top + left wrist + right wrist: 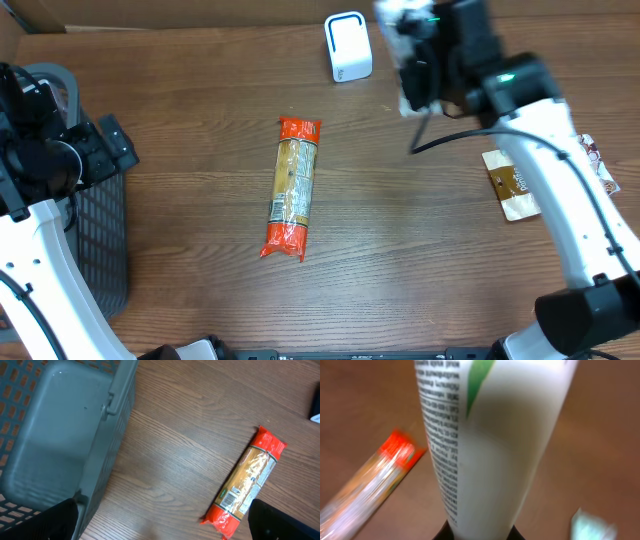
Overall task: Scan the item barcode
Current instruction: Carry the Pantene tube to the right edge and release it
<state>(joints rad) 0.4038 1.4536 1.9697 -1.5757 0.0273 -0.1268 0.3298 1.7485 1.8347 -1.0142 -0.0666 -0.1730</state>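
**Operator:** Where was everything at that moment?

**Observer:** Your right jaws were clenched on the middle of the white tube (490, 445). They held it off the surface just to 3 o'clock of the scanner (348, 47), which stood at 12 o'clock. Your left jaws were released and empty at 9 o'clock, by the basket (117, 405).

**Operator:** What could have gone wrong?

**Observer:** I couldn't find the barcode. If the print faced away from the scanner, I judged you'd get no read. Gripped around the middle, the tube could have swung or slipped in a quick twist.

**Operator:** And room?

**Observer:** You had bare wood toward 6 o'clock, up to the pasta packet (293, 187). The far edge ran close behind the scanner, and a brown sachet (512, 183) lay at 3 o'clock beside your arm.
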